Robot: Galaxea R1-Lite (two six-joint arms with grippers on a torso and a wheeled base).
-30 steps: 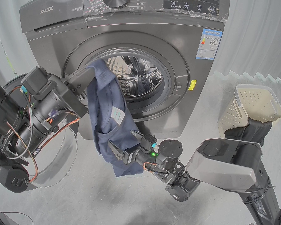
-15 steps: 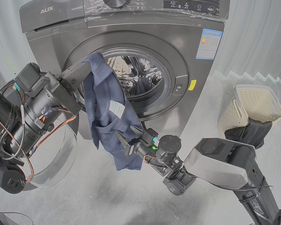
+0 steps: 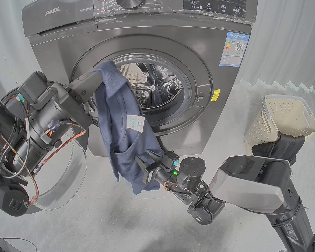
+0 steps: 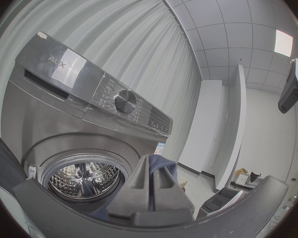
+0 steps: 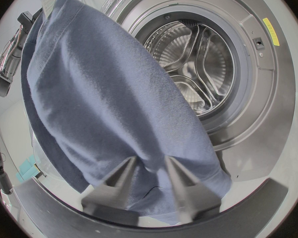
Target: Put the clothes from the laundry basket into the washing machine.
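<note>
A blue cloth garment [image 3: 124,123], pinched by the left gripper [image 3: 100,77], is hung before the grey washing machine [image 3: 206,46]; the right gripper [image 3: 142,155] is spread.

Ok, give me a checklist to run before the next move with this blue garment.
1. Washing machine door open: ok.
2. Left gripper shut on blue garment at its top: ok.
3. Right gripper closed on the garment's lower part: not ok, open.
4. Garment inside drum: not ok, hangs outside the opening.
5. Laundry basket emptied: not ok, dark garment drapes over its rim.
</note>
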